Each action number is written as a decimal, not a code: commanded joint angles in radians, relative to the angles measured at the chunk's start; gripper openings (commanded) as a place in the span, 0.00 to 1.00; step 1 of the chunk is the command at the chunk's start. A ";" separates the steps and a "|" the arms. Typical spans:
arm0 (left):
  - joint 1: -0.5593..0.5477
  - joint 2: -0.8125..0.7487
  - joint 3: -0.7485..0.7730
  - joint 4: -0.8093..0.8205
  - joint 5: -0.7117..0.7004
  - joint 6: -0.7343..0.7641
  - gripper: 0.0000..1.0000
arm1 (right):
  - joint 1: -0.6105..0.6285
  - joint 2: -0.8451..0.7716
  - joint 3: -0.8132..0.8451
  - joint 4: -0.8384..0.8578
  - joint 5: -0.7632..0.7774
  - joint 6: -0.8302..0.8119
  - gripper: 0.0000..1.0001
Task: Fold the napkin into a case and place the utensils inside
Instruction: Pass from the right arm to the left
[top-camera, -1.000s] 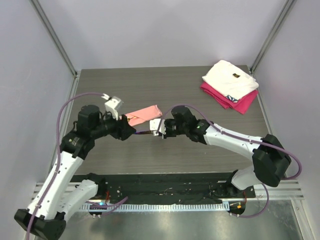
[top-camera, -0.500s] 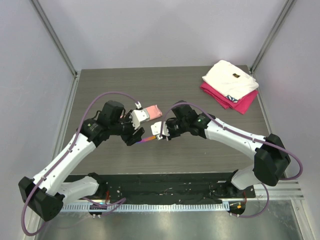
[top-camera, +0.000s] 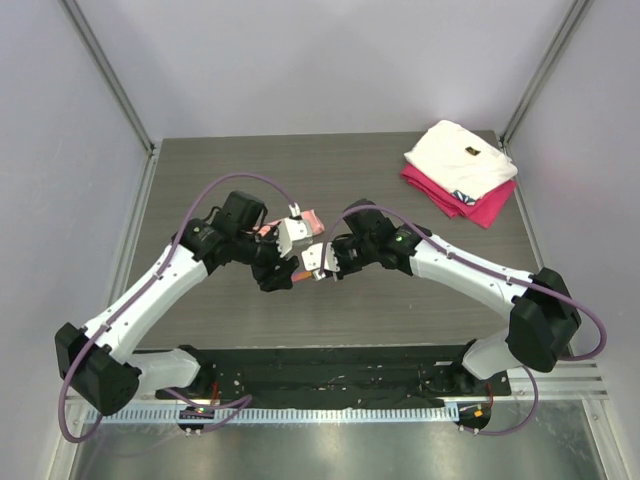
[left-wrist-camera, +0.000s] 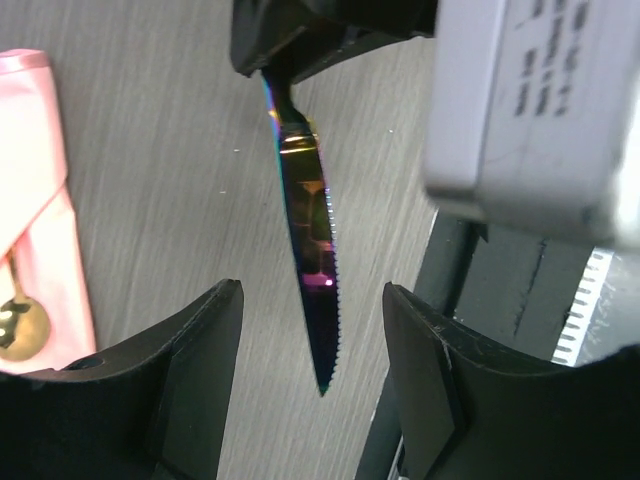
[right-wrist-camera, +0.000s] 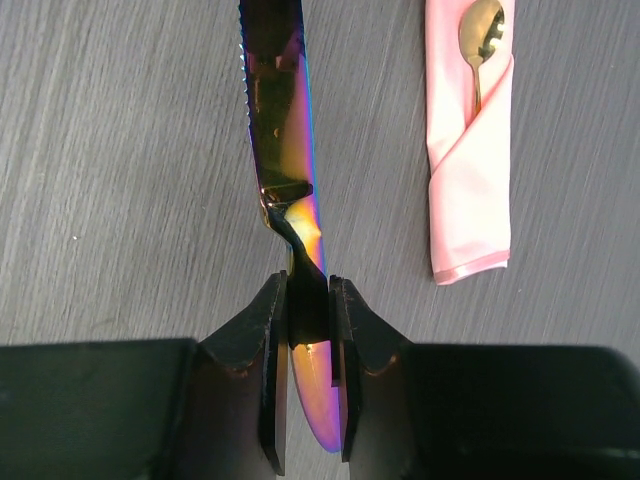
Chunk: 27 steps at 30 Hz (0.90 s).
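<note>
The knife (right-wrist-camera: 280, 110), iridescent and serrated, is gripped by its handle in the closed right pincer (right-wrist-camera: 308, 292). Its blade is pointed out alongside the napkin (right-wrist-camera: 465, 170) and is apparently kept clear of the tabletop (right-wrist-camera: 120, 150). The left pincer (left-wrist-camera: 312, 295) is held open, with one finger on each side of the blade tip and nothing touched. A handover is judged to be intended, so that the knife can be turned toward the napkin's mouth. The napkin is seen already folded into a narrow case, lying flat just beside the knife, with a gold utensil (right-wrist-camera: 480, 30) tucked into its open end. Well apart from the napkin, to its right and farther back, a folded white cloth (top-camera: 460, 160) is stacked on a magenta cloth (top-camera: 478, 208); neither is in the way. The space beside the napkin is crowded only by the two wrists.
</note>
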 joint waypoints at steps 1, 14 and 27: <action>-0.026 0.023 0.028 -0.019 0.033 0.009 0.62 | -0.004 -0.020 0.044 0.042 0.022 -0.014 0.01; -0.052 0.039 -0.010 0.039 -0.036 0.008 0.58 | -0.004 -0.030 0.054 0.042 -0.006 -0.004 0.01; -0.075 0.094 0.008 0.022 -0.084 0.005 0.61 | -0.002 -0.028 0.069 0.045 -0.040 0.025 0.01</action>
